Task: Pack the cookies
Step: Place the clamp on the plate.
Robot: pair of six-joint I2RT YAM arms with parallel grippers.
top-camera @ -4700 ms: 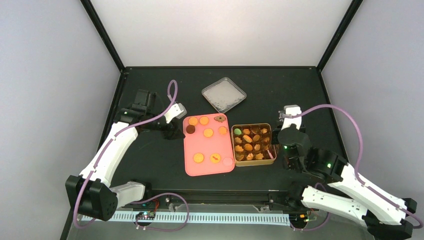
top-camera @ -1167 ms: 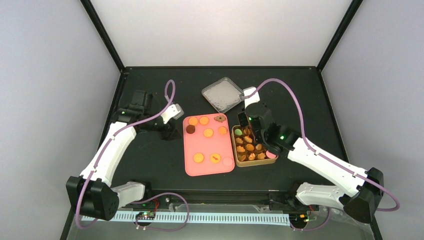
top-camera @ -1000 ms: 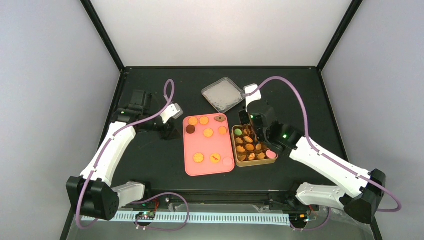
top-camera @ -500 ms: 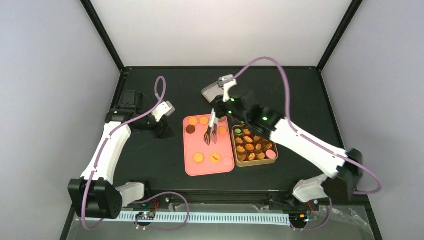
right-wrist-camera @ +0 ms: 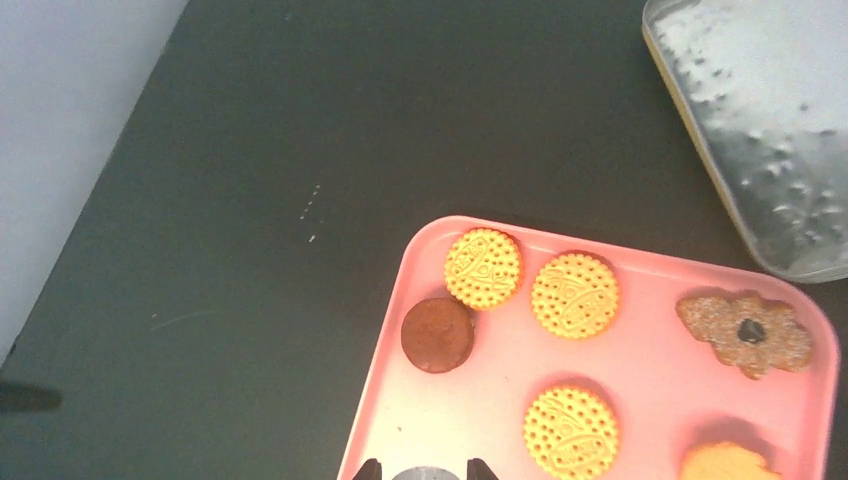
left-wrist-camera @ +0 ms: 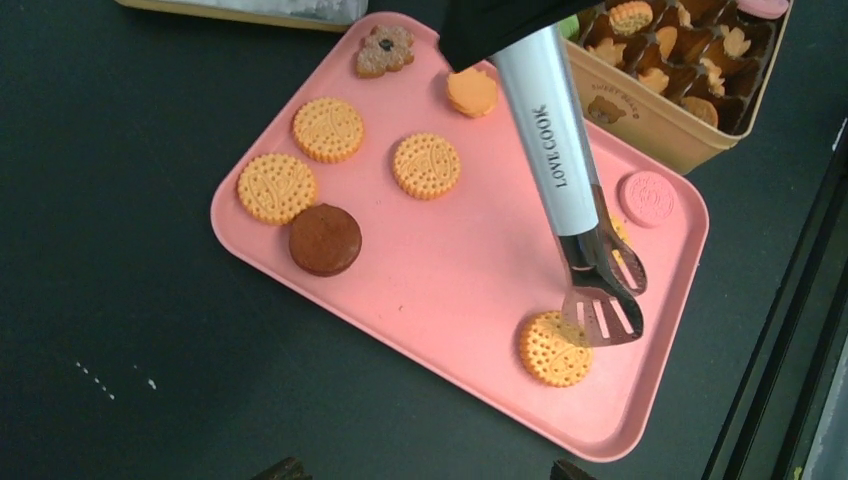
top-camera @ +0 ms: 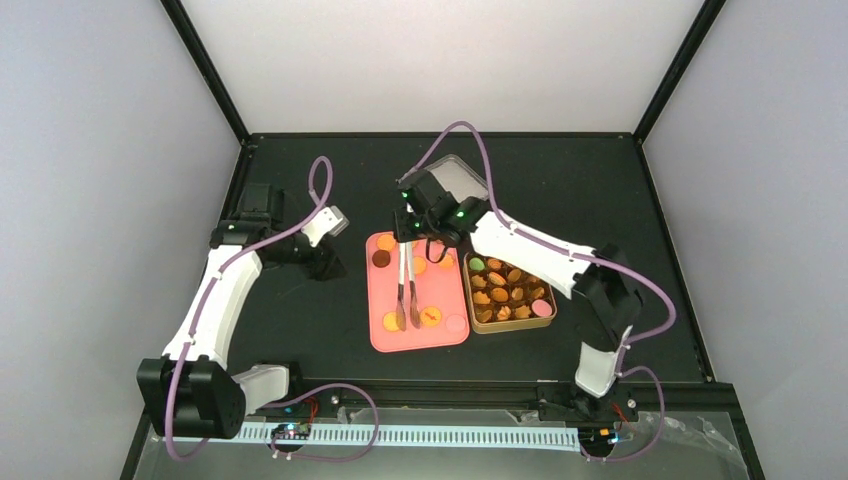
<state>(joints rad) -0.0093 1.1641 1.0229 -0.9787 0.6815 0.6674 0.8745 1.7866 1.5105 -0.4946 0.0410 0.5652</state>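
Several cookies lie on a pink tray point(top-camera: 445, 295): orange rounds point(left-wrist-camera: 426, 165), a dark brown one point(left-wrist-camera: 325, 239), a flower-shaped brown one point(left-wrist-camera: 384, 50) and a pale pink one point(left-wrist-camera: 648, 198). More fill the gold tin point(top-camera: 510, 327). My right gripper point(top-camera: 411, 232) is shut on metal tongs point(top-camera: 405, 285). The tong tips point(left-wrist-camera: 600, 310) hang over an orange cookie point(left-wrist-camera: 553, 349) at the tray's near end. My left gripper point(top-camera: 325, 262) is open with nothing in it, just left of the tray. In its wrist view only the fingertips point(left-wrist-camera: 285, 468) show.
The tin's silver lid point(right-wrist-camera: 760, 130) lies behind the tray, partly under my right arm. The tin sits against the tray's right side. The black frame edge point(left-wrist-camera: 790, 330) runs along the near side.
My right arm has swung from the tin to above the tray, and the tongs now point down its length to the near orange cookie. The left arm drew back slightly left.
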